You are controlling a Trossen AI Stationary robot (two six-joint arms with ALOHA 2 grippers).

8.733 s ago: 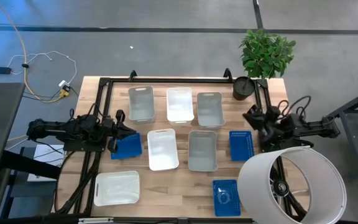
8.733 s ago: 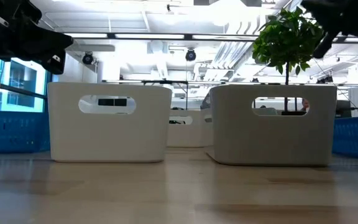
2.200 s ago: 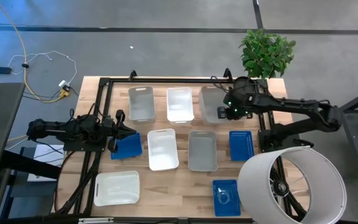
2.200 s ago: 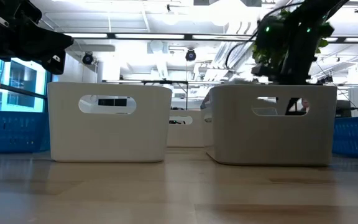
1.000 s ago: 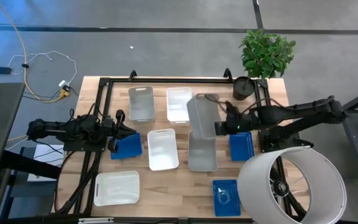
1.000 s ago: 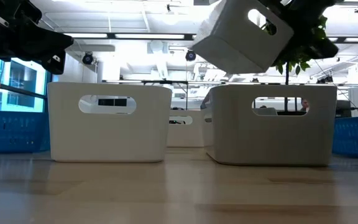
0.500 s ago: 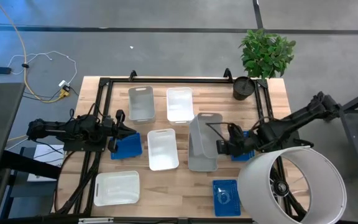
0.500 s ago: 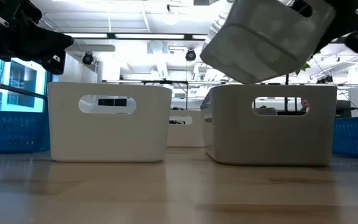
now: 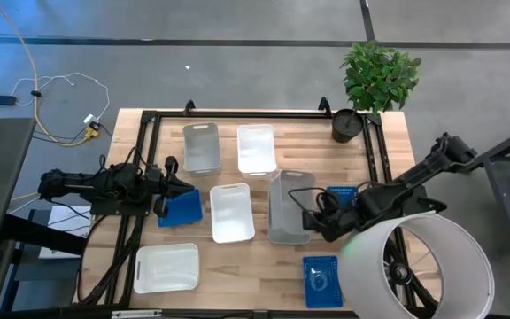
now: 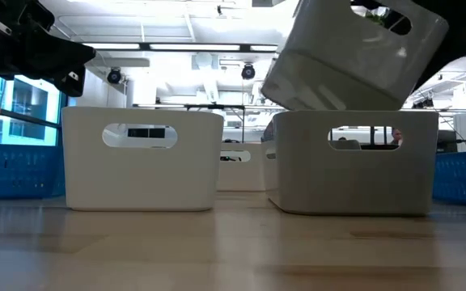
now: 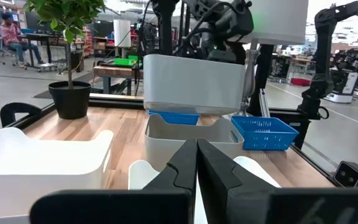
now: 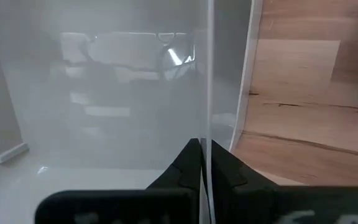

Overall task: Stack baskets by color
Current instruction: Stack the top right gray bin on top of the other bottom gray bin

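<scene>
- Grey basket (image 9: 289,206) held tilted above second grey basket (image 10: 354,171), long axis running front to back (near-centre of table (image 9: 388,142)).
- Right gripper (image 12: 206,163) pinches its wall, arm extended low.
- Left gripper (image 9: 190,186) pressed together, parked at left edge.

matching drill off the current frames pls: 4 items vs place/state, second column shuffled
Items:
1. right hand
2. left hand
3. potted plant
4. carried grey basket

Places/states:
A. far right corner of the table
B. tilted in the air above another grey basket
C. shut on a basket's wall
D. shut, empty, at the left edge beside a blue basket

Pairs: 1-C, 2-D, 3-A, 4-B
</scene>
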